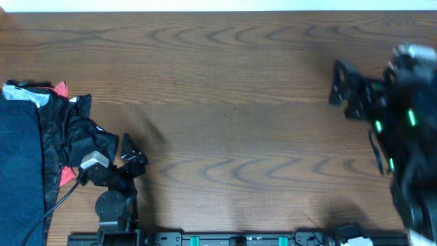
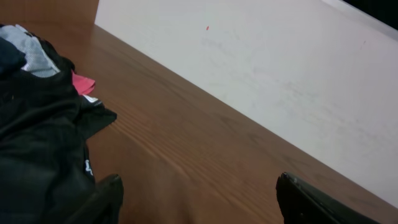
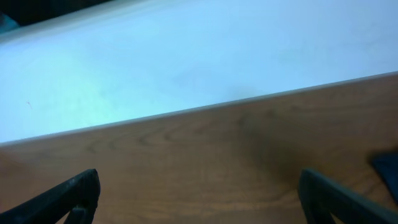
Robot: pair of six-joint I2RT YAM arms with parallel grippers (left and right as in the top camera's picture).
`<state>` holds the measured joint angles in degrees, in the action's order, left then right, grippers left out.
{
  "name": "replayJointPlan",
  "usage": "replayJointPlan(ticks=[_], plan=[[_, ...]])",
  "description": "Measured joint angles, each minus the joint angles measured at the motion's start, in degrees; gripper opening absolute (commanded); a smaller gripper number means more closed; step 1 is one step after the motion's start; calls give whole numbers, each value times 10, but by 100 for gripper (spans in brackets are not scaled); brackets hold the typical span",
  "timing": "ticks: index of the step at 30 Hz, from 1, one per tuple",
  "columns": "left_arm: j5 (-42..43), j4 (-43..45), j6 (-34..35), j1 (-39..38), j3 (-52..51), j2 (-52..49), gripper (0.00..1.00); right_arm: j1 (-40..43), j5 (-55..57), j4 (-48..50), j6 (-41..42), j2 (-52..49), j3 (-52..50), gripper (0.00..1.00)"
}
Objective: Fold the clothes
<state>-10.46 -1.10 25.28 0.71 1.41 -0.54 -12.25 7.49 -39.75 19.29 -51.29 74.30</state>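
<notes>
A heap of clothes (image 1: 48, 133) lies at the table's left edge: a dark blue garment, black fabric, with grey and red bits showing. In the left wrist view the black fabric (image 2: 37, 137) fills the left side. My left gripper (image 1: 130, 154) is open and empty just right of the heap, low over the table; its fingers (image 2: 199, 193) straddle bare wood. My right gripper (image 1: 345, 85) is open and empty, raised at the far right, away from the clothes; its fingers (image 3: 199, 190) show only bare wood between them.
The brown wooden table (image 1: 232, 116) stretches between the arms. A white wall (image 3: 186, 56) borders its far edge. The arm bases and a black rail (image 1: 239, 239) run along the front edge. A cable (image 1: 54, 205) trails by the left arm.
</notes>
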Motion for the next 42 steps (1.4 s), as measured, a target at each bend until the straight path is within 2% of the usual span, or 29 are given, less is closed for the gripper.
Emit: replayJointPlan(ticks=[10, 18, 26, 42], plan=[[0, -1, 0, 0, 0, 0, 81, 10, 5, 140, 0, 299, -313, 99], [0, -1, 0, 0, 1, 0, 80, 47, -6, 192, 28, 430, -497, 99], [0, -1, 0, 0, 1, 0, 80, 77, -46, 221, 38, 500, -610, 99], [0, -1, 0, 0, 1, 0, 80, 91, -63, 287, 37, 504, -697, 99]])
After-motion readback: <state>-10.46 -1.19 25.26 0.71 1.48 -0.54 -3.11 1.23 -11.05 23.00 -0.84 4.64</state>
